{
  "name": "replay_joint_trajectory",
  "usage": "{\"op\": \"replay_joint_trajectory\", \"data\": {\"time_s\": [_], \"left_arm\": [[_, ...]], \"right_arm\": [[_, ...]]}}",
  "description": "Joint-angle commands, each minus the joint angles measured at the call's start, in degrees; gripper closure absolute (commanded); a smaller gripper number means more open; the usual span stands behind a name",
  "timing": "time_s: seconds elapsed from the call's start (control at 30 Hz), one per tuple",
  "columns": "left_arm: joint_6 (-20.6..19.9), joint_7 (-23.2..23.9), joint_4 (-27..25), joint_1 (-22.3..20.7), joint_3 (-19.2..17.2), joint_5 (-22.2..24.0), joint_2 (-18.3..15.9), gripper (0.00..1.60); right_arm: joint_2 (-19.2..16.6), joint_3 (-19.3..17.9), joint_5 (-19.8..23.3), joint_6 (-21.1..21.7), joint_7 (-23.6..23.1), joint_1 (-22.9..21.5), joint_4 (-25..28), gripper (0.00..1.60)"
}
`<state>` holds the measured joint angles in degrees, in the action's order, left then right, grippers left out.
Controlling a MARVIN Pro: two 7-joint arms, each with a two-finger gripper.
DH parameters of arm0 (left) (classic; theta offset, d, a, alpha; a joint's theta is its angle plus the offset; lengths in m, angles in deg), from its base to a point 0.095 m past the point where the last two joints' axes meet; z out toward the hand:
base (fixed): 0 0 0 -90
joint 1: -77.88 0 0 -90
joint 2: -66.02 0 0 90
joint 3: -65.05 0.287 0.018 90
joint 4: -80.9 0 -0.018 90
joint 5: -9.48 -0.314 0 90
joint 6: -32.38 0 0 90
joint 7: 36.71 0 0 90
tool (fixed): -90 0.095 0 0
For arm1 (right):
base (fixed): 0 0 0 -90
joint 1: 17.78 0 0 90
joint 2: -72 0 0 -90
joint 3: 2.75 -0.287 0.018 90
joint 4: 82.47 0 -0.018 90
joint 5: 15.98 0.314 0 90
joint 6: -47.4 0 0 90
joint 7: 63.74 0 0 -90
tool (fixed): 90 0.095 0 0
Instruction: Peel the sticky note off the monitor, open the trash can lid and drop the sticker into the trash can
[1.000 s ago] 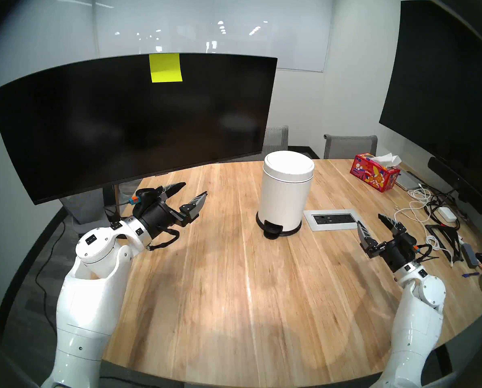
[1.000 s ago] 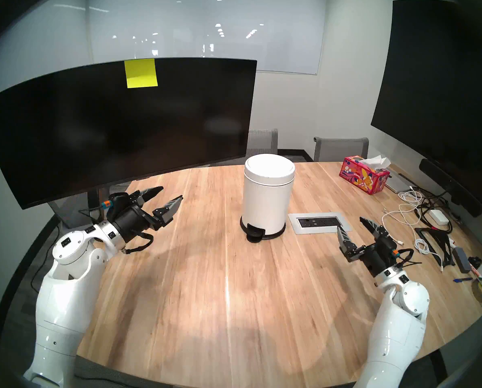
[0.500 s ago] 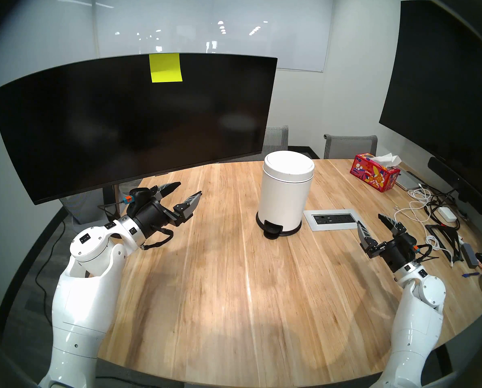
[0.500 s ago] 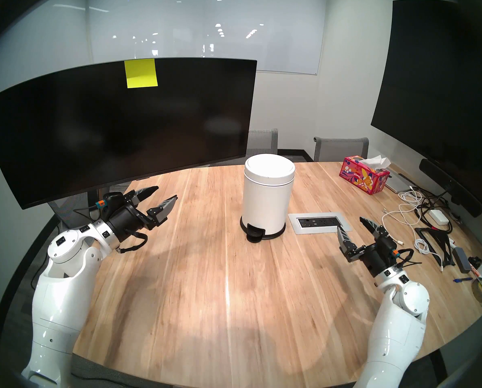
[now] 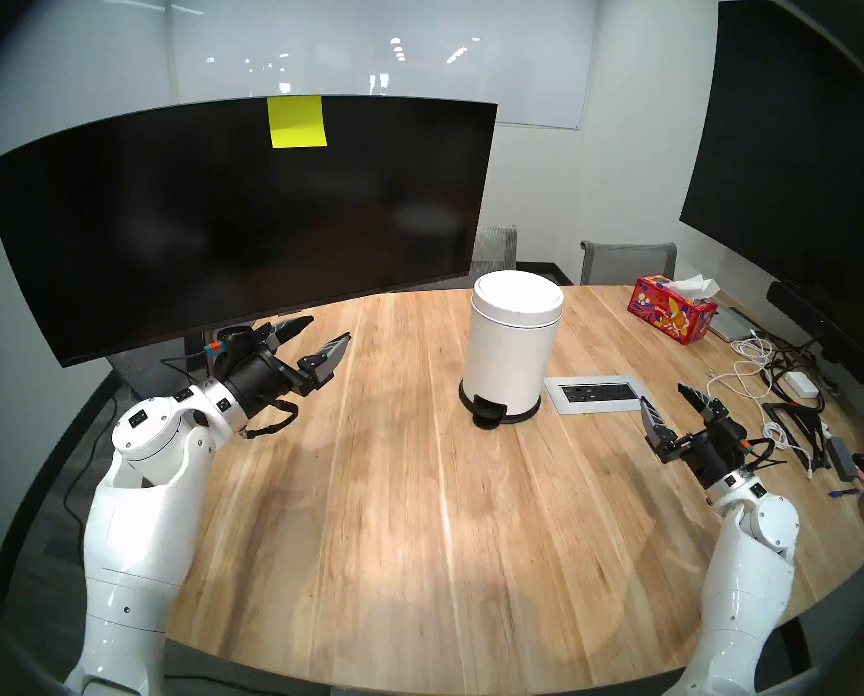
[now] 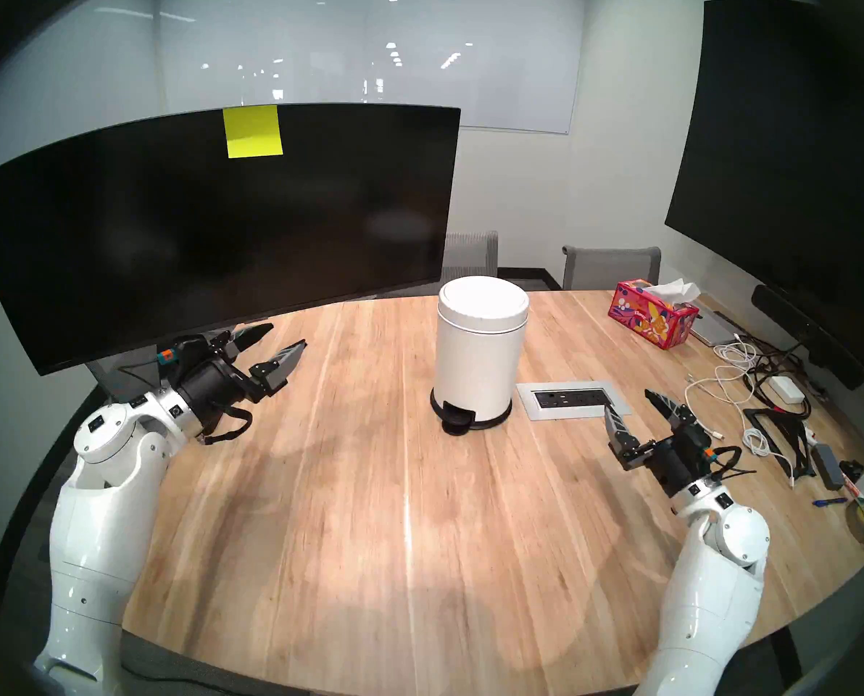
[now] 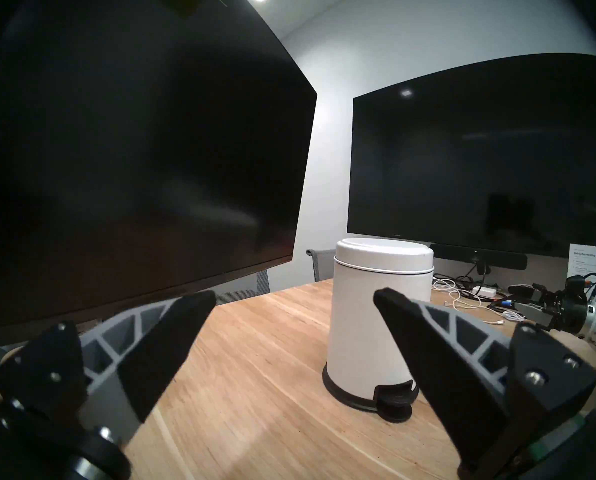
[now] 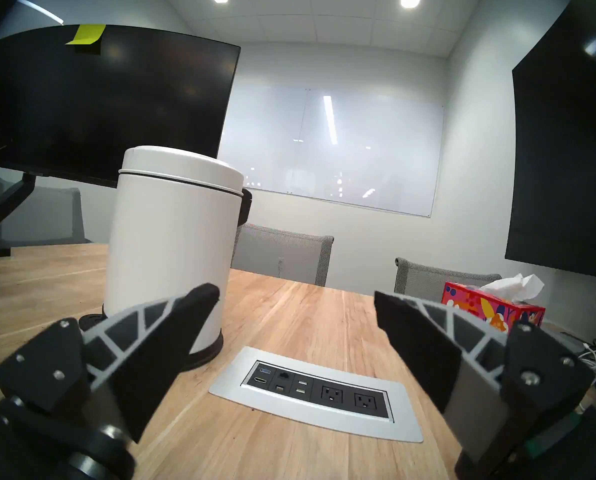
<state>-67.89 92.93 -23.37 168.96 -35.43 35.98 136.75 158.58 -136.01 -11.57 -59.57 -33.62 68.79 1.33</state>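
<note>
The sticky note [image 5: 297, 121] hangs from the top edge of the monitor [image 5: 219, 218], curling out from the screen, in the upper middle of the head view, its edges square to the frame and its lower edge free, while the monitor's long axis runs left to right, tilted down toward the left of the frame. The trash can [image 5: 513, 348] stands upright at centre on the bench [image 5: 420, 504], its trash can lid [image 5: 518, 298] down and its pedal facing the lower edge of the frame. The left gripper [image 5: 322, 331] sits empty with jaws spread just below the monitor's lower edge at centre left, pointing toward the upper right, and the right gripper [image 5: 668, 396] is likewise empty and spread at the right, near the power outlet panel [image 5: 595, 392].
</note>
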Motion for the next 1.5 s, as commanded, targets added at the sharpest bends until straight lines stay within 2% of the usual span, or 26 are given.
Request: {"op": "replay_joint_trajectory", "data": {"time_s": [0.0, 0.3, 0.7, 1.47], "left_arm": [[-0.1, -1.8, -2.25, -2.13, 0.25, -1.44, -0.02, 0.0], [-1.81, -3.02, -3.29, -5.53, -0.53, -1.32, -0.27, 0.0], [-3.41, -3.63, -4.42, -7.36, -1.45, -0.69, -0.87, 0.0], [-5.6, -1.8, -1.38, -13.1, -4.83, 3.19, -2.09, 0.0]], "right_arm": [[-0.01, 0.14, 0.29, -0.05, -0.15, -0.36, 0.83, 0.0], [-0.02, 0.14, 0.27, -0.07, -0.14, -0.38, 0.79, 0.0], [-0.01, 0.14, 0.28, -0.06, -0.15, -0.37, 0.82, 0.0], [0.0, 0.13, 0.28, -0.05, -0.16, -0.37, 0.83, 0.0]]}}
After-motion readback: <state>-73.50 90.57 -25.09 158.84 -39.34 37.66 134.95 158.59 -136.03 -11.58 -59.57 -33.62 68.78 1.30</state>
